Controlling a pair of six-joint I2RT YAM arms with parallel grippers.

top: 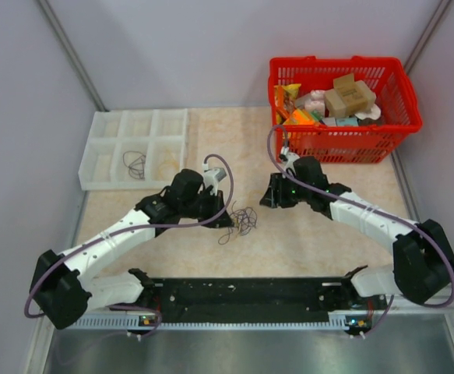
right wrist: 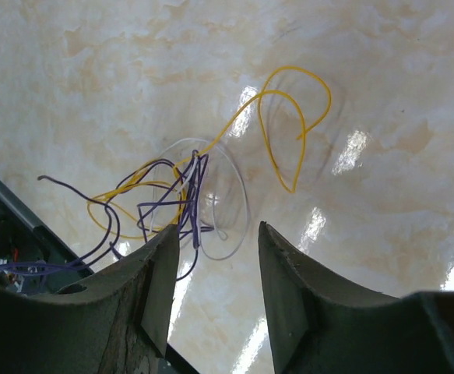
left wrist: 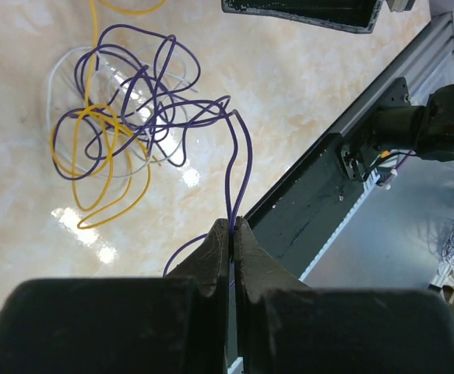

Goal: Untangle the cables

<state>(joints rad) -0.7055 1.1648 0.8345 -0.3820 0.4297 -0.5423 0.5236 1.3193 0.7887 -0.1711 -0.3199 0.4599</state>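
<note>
The cables (top: 242,220) lie mostly as one knot of purple, yellow and whitish strands on the tabletop (top: 304,249) between the arms — so most of the job seems left. The left gripper (left wrist: 232,226) pinches two purple strands (left wrist: 227,187) leading from it; the right gripper (right wrist: 215,234) gapes empty above.
</note>
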